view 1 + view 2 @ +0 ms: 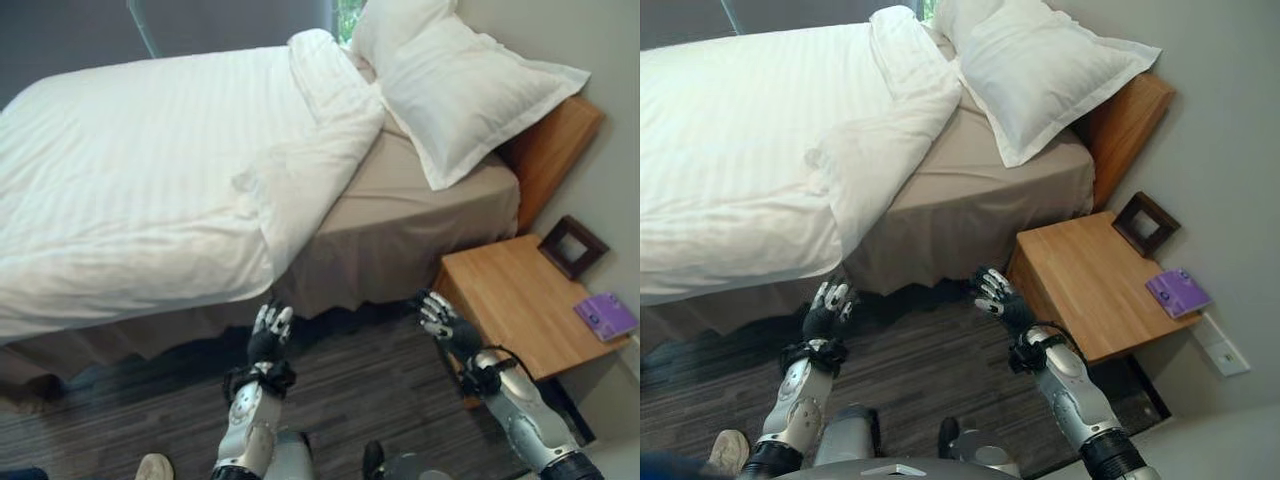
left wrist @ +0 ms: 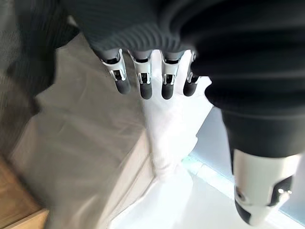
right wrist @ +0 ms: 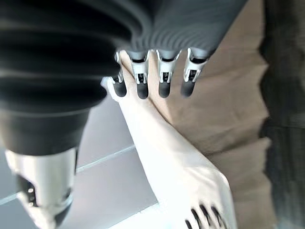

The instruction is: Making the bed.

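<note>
Left hand [image 1: 270, 335] and right hand [image 1: 440, 322] both raised over the floor, fingers spread and relaxed, holding nothing; likely poised to reach for bedding. Just beyond the left hand, the white duvet [image 1: 150, 170] hangs over the bed's side, its corner folded back, baring the taupe sheet [image 1: 420, 200]. Farther off, two pillows [image 1: 460, 90] lean at the headboard. Nightstand [image 1: 510, 300] beside the right hand.

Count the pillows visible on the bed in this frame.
2. One large white fabric pillow leans against the wooden headboard; a second white pillow sits behind it, partly covered. Others could be hidden behind them.
</note>
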Motion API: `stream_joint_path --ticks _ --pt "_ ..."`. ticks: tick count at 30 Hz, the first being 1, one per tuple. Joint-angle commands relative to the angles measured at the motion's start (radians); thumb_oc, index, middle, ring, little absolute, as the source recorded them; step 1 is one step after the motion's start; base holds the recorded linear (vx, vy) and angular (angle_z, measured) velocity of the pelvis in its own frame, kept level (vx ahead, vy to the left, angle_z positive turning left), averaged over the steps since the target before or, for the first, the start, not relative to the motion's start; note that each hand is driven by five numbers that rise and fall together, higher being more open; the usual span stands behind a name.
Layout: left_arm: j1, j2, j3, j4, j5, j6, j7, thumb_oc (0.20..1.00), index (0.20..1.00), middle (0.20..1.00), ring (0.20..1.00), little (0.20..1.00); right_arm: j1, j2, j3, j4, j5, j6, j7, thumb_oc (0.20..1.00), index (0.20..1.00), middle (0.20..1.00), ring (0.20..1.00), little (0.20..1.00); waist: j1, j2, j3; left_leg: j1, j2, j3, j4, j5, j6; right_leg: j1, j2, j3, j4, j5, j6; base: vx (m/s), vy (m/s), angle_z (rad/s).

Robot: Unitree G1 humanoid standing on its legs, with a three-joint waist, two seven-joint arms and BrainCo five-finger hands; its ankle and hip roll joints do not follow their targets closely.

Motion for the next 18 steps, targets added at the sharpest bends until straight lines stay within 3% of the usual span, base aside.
stream_joint_path --ticks 1,5,7,9,11,12,13,14,15,17,18 --pt "-0.007 0.05 0.039 -0.068 0.025 -0.056 -0.007 1.0 1.0 1.0 1.0 1.0 0.008 -0.04 0.008 -0.07 -0.066 -0.045 0.03 1.0 1.0 1.0 1.0 1.0 0.022 0.026 -0.02 0.141 -0.052 -0.09 -0.252 0.065 -0.004 0.056 -0.064 0.111 -0.12 0.029 0.159 0.46 0.097 -0.41" --pt "0.003 0.06 0.072 -0.084 0.053 -0.069 0.008 1.0 1.0 1.0 1.0 1.0 0.029 -0.024 -0.002 -0.066 -0.066 -0.04 0.041 1.0 1.0 1.0 1.0 1.0 0.021 0.037 -0.03 0.172 -0.06 -0.128 -0.365 0.093 -0.028 0.107 -0.074 0.116 -0.12 0.001 0.169 0.35 0.129 -0.45" --pt "0.002 0.065 0.087 -0.09 0.059 -0.074 0.013 1.0 1.0 1.0 1.0 1.0 0.034 -0.023 -0.003 -0.067 -0.067 -0.04 0.048 1.0 1.0 1.0 1.0 1.0 0.019 0.038 -0.038 0.191 -0.063 -0.125 -0.374 0.08 -0.023 0.114 -0.075 0.12 -0.12 -0.006 0.173 0.2 0.119 -0.29" --pt "-0.009 0.081 0.102 -0.078 0.073 -0.085 0.021 1.0 1.0 1.0 1.0 1.0 0.042 -0.019 -0.009 -0.07 -0.07 -0.042 0.048 1.0 1.0 1.0 1.0 1.0 0.016 0.04 -0.056 0.208 -0.072 -0.122 -0.369 0.049 -0.012 0.122 -0.087 0.119 -0.12 -0.019 0.182 0.21 0.194 -0.3" --pt "-0.05 0.127 0.115 -0.093 0.106 -0.108 0.062 1.0 1.0 1.0 1.0 1.0 0.008 -0.001 0.013 -0.057 -0.053 -0.048 0.043 1.0 1.0 1.0 1.0 1.0 0.011 0.038 -0.075 0.247 -0.103 -0.104 -0.365 -0.025 0.027 0.143 -0.133 0.121 -0.12 -0.015 0.207 0.29 0.407 -0.09" --pt "-0.087 0.189 0.122 -0.119 0.192 -0.103 0.102 1.0 1.0 1.0 1.0 1.0 -0.029 0.007 0.034 -0.052 -0.065 -0.056 0.041 1.0 1.0 1.0 1.0 1.0 0.012 0.044 -0.065 0.282 -0.12 -0.085 -0.371 -0.063 0.056 0.088 -0.16 0.139 0.045 -0.007 0.234 0.17 0.337 -0.03" --pt "-0.088 0.189 0.123 -0.119 0.192 -0.103 0.102 1.0 1.0 1.0 1.0 1.0 -0.03 0.007 0.034 -0.052 -0.065 -0.056 0.041 1.0 1.0 1.0 1.0 1.0 0.013 0.045 -0.068 0.278 -0.118 -0.083 -0.371 -0.061 0.056 0.083 -0.159 0.141 0.046 -0.005 0.234 0.06 0.339 -0.1" --pt "-0.144 0.251 0.126 -0.16 0.226 -0.11 0.113 1.0 1.0 1.0 1.0 1.0 -0.079 0.016 0.06 -0.049 -0.083 -0.058 0.041 1.0 1.0 1.0 1.0 1.0 0.006 0.05 -0.032 0.318 -0.135 -0.079 -0.381 -0.079 0.084 -0.031 -0.168 0.171 0.26 0.091 0.262 -0.03 0.212 -0.07" --pt "-0.172 0.272 0.122 -0.173 0.216 -0.113 0.109 1.0 1.0 1.0 1.0 1.0 -0.096 0.017 0.074 -0.051 -0.09 -0.056 0.043 1.0 1.0 1.0 1.0 1.0 -0.004 0.062 -0.015 0.327 -0.128 -0.08 -0.389 -0.073 0.089 -0.083 -0.161 0.187 0.328 0.131 0.27 -0.03 0.212 0.05" --pt "-0.197 0.296 0.12 -0.175 0.212 -0.113 0.103 1.0 1.0 1.0 1.0 1.0 -0.101 0.016 0.082 -0.06 -0.095 -0.055 0.051 1.0 1.0 1.0 1.0 1.0 -0.01 0.068 -0.009 0.338 -0.13 -0.087 -0.404 -0.072 0.088 -0.111 -0.155 0.195 0.352 0.128 0.267 0.07 0.117 0.13" --pt "-0.243 0.333 0.112 -0.184 0.213 -0.117 0.101 1.0 1.0 1.0 1.0 1.0 -0.099 0.007 0.095 -0.063 -0.099 -0.04 0.067 1.0 1.0 1.0 1.0 1.0 -0.032 0.083 -0.007 0.369 -0.132 -0.106 -0.433 -0.078 0.089 -0.18 -0.127 0.213 0.339 0.119 0.253 0.2 0.151 0.3"
